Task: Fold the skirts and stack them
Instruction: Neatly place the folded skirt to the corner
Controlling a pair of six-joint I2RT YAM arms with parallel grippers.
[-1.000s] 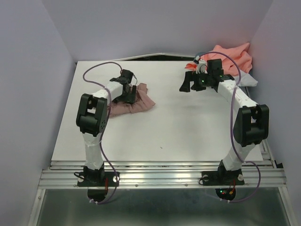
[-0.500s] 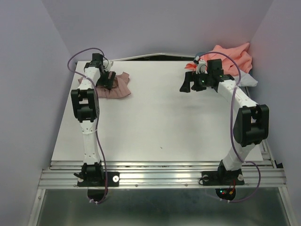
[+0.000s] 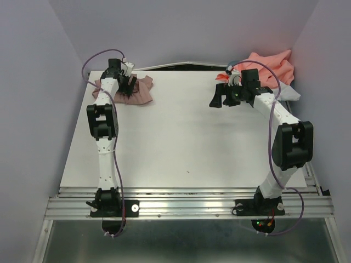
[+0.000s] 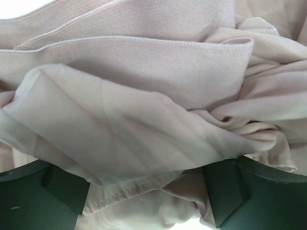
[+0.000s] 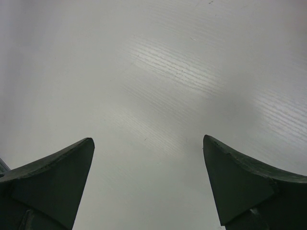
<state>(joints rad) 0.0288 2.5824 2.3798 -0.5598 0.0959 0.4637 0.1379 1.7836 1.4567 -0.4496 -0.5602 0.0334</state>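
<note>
Mauve-pink skirt sits bunched at the counter's upper left. The left gripper is spread wide with cloth between its jaws. Right gripper hangs open upper right, near the coral cloth.

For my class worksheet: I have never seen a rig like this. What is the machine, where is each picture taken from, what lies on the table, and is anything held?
Two robot arms are bolted at the near edge of the table. The wide picture looks down from above; the other two come from a camera on each wrist. The left gripper sits open on a crumpled mauve skirt at the far left corner, cloth between its fingers. The right gripper hangs open over bare table, holding nothing. Coral cloth lies far right.
</note>
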